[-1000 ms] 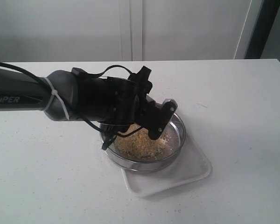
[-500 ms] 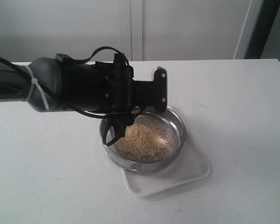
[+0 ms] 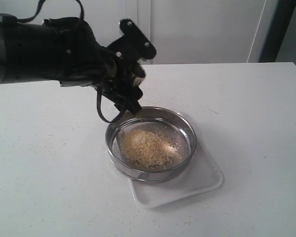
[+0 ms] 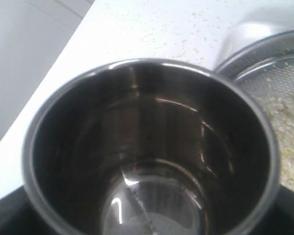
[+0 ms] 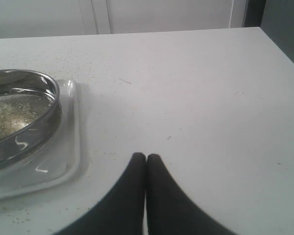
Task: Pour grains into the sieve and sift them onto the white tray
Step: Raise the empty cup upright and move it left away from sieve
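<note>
The sieve [image 3: 150,114] rests on the white tray [image 3: 204,181] and holds a heap of yellow and pale grains [image 3: 145,146]. My left gripper [image 3: 137,74] hangs above the sieve's far left rim, shut on a small steel cup [image 4: 152,147]. The cup's inside looks empty in the left wrist view, where the sieve's rim [image 4: 264,54] and grains [image 4: 289,132] lie beside it. My right gripper [image 5: 146,157] is shut on nothing, well above bare table, with the sieve [image 5: 46,117] and the tray [image 5: 71,147] off to one side.
Stray grains are scattered over the white table [image 3: 246,108] around the tray. A pale wall and a dark door frame [image 3: 281,29] stand behind the table's far edge.
My left arm has lifted and drawn back to the left, carrying the cup from over the sieve's middle to above its far left rim. The right gripper's movement cannot be judged.
</note>
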